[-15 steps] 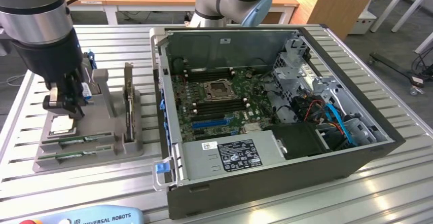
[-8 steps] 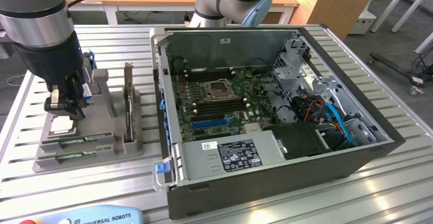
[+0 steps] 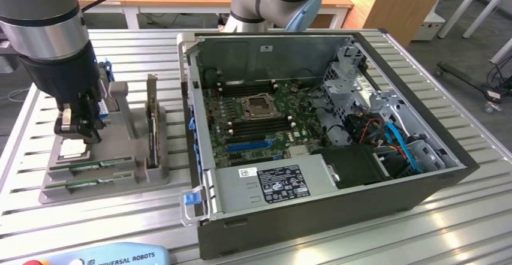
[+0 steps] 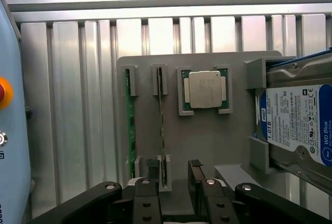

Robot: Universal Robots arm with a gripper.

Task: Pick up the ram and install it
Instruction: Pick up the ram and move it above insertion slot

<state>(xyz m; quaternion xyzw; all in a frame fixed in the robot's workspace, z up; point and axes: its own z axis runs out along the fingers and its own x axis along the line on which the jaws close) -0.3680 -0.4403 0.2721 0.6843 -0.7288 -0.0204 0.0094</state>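
- your tray [image 3: 120, 139] sits on the slatted table [image 3: 144, 55], just beside the open computer case [image 3: 320, 217], on the exterior view's left of it.
- at one end of the tray, the outer ram stick [image 4: 129, 123] lies by the tray's edge, with the inner ram stick [image 4: 162, 110] just beside it.
- the processor chip [image 4: 206, 89] sits between the inner ram stick and the hard drive [image 4: 295, 125].
- the expansion card [image 3: 152, 121] stands on edge along the tray's side nearest the case.
- the motherboard [image 3: 264, 121] lies in the case.
- your gripper [image 3: 78, 130] hangs over the tray, near the processor chip.
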